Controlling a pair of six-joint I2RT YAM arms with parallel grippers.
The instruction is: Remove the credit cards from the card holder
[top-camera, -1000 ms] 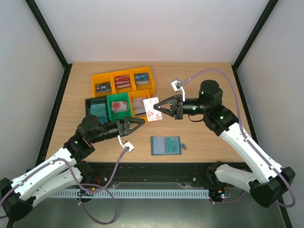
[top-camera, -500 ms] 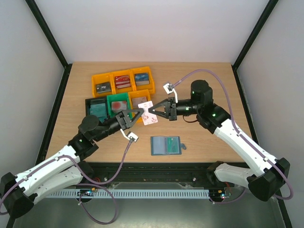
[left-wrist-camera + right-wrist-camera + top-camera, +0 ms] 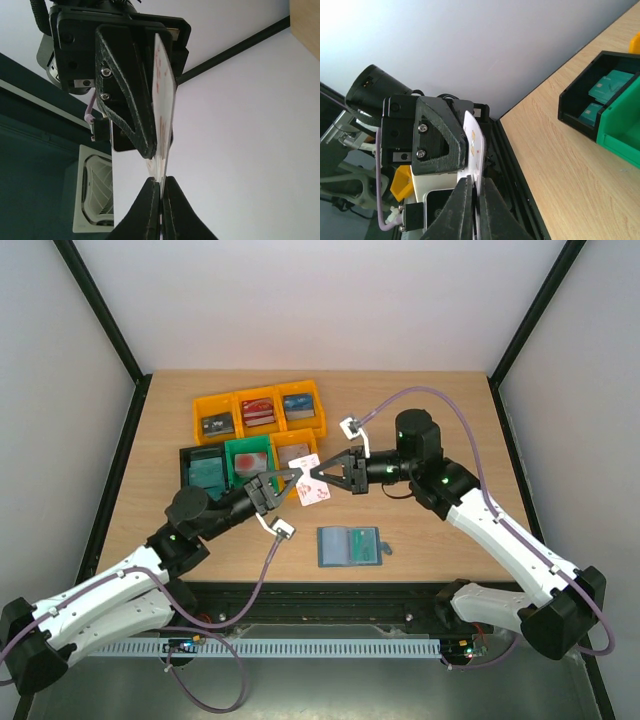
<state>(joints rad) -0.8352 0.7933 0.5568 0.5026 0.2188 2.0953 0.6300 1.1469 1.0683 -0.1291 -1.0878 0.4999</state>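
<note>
Left fingers (image 3: 291, 477) and right fingers (image 3: 324, 474) both clench one white-and-red credit card (image 3: 313, 490), held between them above the desk (image 3: 440, 415); the card holder (image 3: 349, 546) lies open below, apart from both.

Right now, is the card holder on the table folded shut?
No, the card holder lies spread open on the table, its pale inner sleeves facing up.
</note>
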